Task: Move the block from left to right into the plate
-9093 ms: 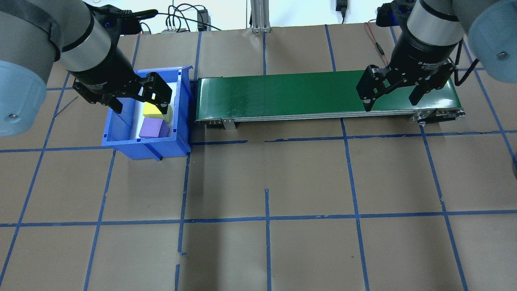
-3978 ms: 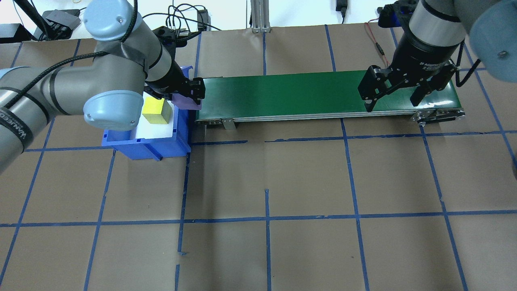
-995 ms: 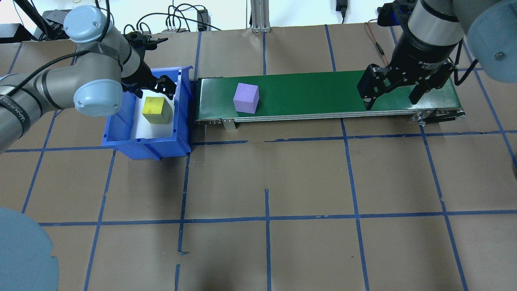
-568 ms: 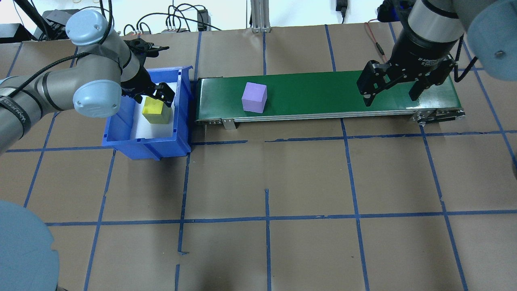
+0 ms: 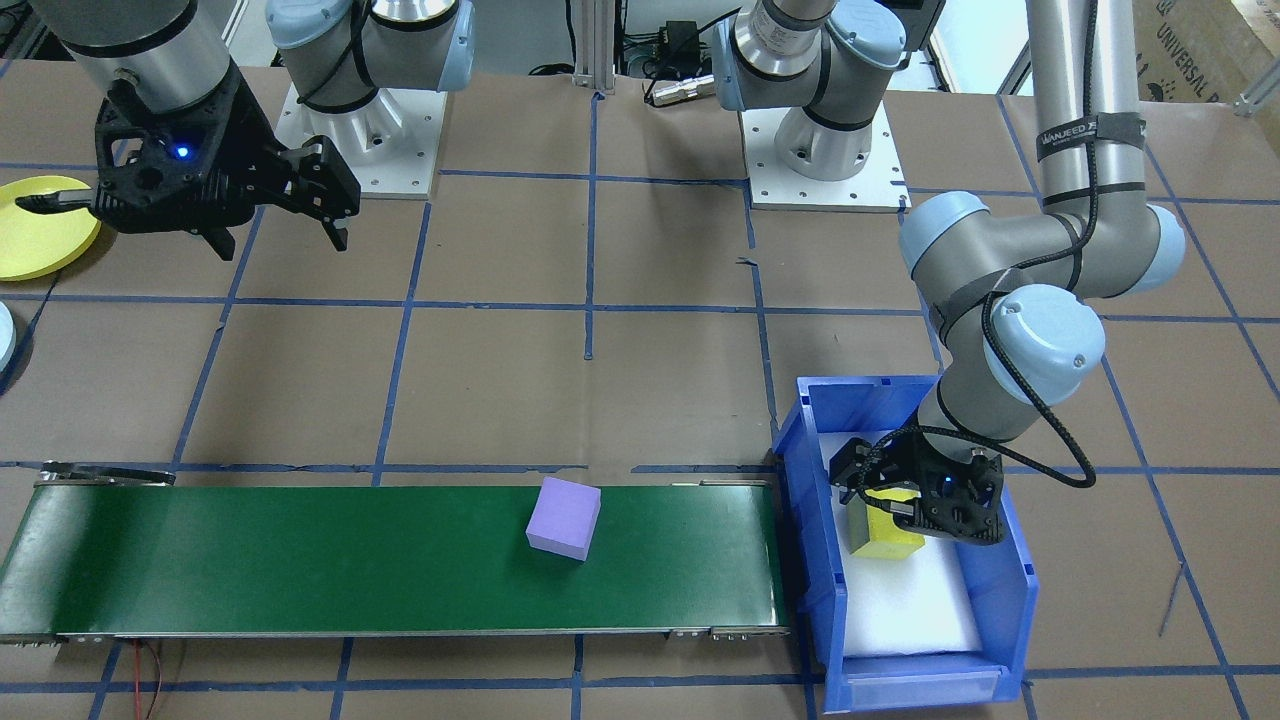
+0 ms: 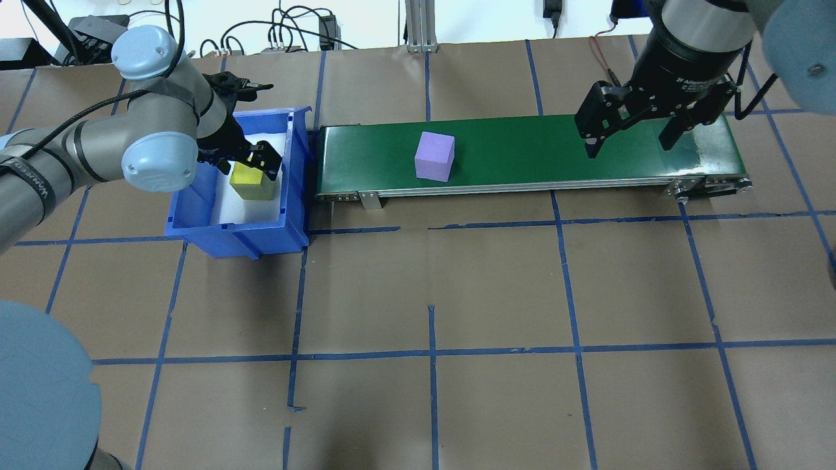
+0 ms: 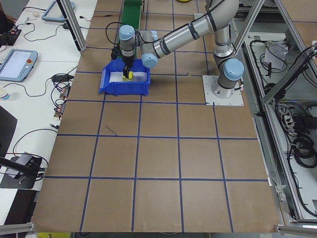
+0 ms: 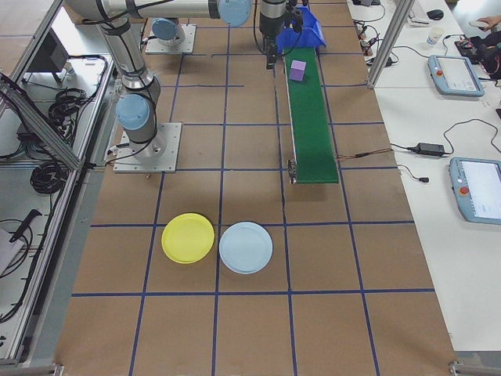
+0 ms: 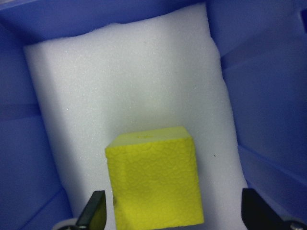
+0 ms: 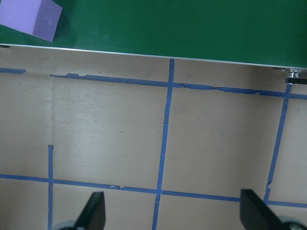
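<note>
With the purple block [image 6: 435,155] mid-frame on the green conveyor belt [image 6: 522,140], the spread right gripper [image 6: 628,130] at upper left could miss it, while the left gripper [image 5: 925,500], spread astride the yellow block [image 5: 885,530] in the blue bin [image 5: 995,590], may nudge it; the yellow plate [image 5: 35,240] sits far left.

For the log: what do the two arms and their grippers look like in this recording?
Both arms are silver-grey tubes with pale blue joint caps on square white base plates. The left arm wears black straps and a black cable. Each ends in a black two-finger gripper: the left gripper, and the right gripper, whose black wrist shows white lettering and, from the front, a blue light.
</note>
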`<state>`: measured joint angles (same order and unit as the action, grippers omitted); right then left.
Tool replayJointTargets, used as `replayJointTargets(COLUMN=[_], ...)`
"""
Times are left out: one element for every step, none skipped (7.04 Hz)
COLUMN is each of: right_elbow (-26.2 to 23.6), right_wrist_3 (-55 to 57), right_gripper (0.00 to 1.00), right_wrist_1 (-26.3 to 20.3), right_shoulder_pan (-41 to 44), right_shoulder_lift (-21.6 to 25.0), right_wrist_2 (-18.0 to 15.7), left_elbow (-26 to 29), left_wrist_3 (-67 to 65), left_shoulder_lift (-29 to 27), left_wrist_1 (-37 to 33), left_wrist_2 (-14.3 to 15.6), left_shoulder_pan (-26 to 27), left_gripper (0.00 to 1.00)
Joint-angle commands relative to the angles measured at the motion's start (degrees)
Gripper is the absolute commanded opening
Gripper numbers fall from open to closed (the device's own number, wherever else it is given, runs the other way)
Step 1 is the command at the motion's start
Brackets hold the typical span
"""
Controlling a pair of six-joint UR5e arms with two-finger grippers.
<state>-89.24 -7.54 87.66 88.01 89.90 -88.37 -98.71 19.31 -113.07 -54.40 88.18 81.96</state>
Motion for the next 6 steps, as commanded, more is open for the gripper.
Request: replayJointTargets(right_elbow=[0.12, -0.05, 0.64, 0.82, 1.26, 1.26], right_wrist_3=[-0.02, 0.07, 0.07, 0.07, 0.42, 3.90], right_gripper=[1.00, 1.00, 1.00, 1.00, 1.00, 1.00], right_wrist_1=[0.49, 0.58, 0.50, 0.41, 0.58, 0.76], right_shoulder_pan=[-0.82, -1.26, -1.44, -1.70, -1.96, -2.31], right_shoulder_lift=[-2.01, -2.01, -2.10, -2.27, -2.62, -2.89], right_wrist_2=[-1.28, -1.54, -1.37, -1.46, -1.02, -0.76], left_elbow=[0.09, 0.09, 0.09, 0.09, 0.09, 0.09], left_wrist_3=[0.02, 0.02, 0.02, 0.02, 0.02, -0.06], left_shoulder_lift=[-0.39, -0.66, -1.18, -1.45, -1.54, -1.62], left_wrist_1=[0.00, 0.00, 0.09, 0.09, 0.09, 0.09], left_wrist_2=[-0.02, -0.11, -0.11, -0.11, -0.02, -0.02], left_shoulder_pan=[-0.56, -0.83, -0.92, -1.01, -1.10, -1.10], left_gripper=[1.00, 1.00, 1.00, 0.98, 0.97, 0.70])
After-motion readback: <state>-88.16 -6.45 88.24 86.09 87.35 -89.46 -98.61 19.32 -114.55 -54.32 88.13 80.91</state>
